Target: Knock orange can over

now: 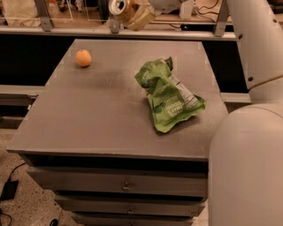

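Pincer: the pincer (131, 13) sits at the top edge of the view, past the far edge of the worktop (101, 114), and looks pressed around the orange can (118, 6), its tan fingers (144, 16) touching the can's side.
Orange can: in the air rather than on the worktop, tipped so its silver top faces the camera, above the metal rail (185, 33) behind the far edge.
Task state: by my reading the can is not yet knocked over, since it is not standing anywhere it could be toppled.
Risk, drop behind: if the pinch loosens here, the can probably falls on or behind the rail and lands off the worktop.
Risk, slipping: the can is held at a slant, so it may twist or slide in the fingers while the arm (258, 44) moves.
Risk, bad placement: set down tilted, it may fall over by itself instead of from a deliberate push, or roll towards an edge.
Risk, orange fruit: the orange fruit (83, 58) lies near the far left corner, and a sideways sweep could send it rolling off.
Risk, green snack bag: the green snack bag (170, 95) lies crumpled right of centre, so a can tipped that way could lean on it and not fall flat.
Risk, view: the can and pincer are partly cut off at the top of the view, so contact is hard to judge.
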`<act>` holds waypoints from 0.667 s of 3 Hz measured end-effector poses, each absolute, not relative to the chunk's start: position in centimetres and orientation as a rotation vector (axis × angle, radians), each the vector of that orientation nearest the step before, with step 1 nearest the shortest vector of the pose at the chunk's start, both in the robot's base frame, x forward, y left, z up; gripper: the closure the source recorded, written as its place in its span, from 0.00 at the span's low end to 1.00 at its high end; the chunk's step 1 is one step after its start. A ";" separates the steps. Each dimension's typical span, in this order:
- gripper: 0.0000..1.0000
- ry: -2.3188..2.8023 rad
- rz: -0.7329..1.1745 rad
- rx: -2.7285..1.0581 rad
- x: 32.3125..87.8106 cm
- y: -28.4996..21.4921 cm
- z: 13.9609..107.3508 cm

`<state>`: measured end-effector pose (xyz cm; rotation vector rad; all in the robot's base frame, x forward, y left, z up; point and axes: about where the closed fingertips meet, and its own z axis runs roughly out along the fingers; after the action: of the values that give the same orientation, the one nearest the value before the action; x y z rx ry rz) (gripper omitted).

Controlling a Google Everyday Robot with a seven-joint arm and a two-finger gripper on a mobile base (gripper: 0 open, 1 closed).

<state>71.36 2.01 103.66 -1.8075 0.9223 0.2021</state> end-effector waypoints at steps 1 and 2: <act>1.00 0.804 0.120 -1.903 69.3 3.1 104.8; 1.00 0.764 0.095 -1.928 68.8 3.5 105.0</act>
<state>68.78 3.47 105.04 -1.9278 0.7643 0.0951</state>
